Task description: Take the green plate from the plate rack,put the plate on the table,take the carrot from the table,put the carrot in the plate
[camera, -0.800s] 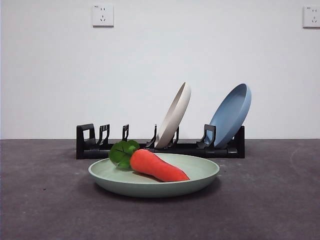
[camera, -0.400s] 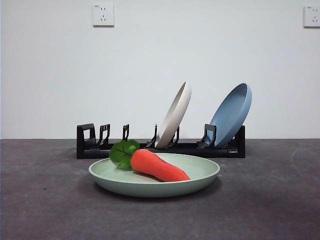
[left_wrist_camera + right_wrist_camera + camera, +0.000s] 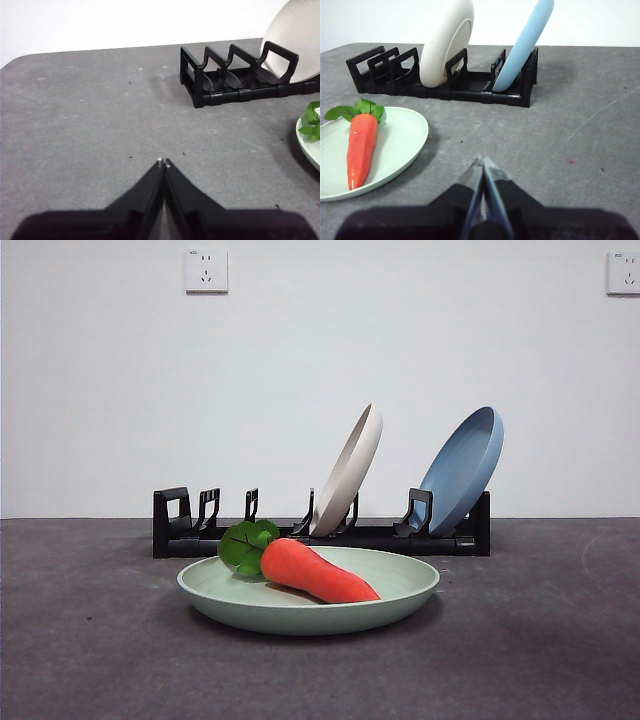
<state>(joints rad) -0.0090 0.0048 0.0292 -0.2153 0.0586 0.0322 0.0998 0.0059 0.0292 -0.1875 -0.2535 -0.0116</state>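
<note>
both my grippers hang low over the table [image 3: 90, 660] with nothing in them: my left gripper [image 3: 163, 161] has its jaws pressed together above bare grey surface, well apart from the plate rack [image 3: 235, 85], and my right gripper [image 3: 482, 161] is pinched closed too, well short of the green plate [image 3: 405, 135]. that plate lies flat on the table in front of the rack, and the carrot [image 3: 315, 572] lies on its side in it, leaves toward the rack. a cream plate [image 3: 350, 472] and a blue plate [image 3: 465, 468] lean upright in the rack's slots.
</note>
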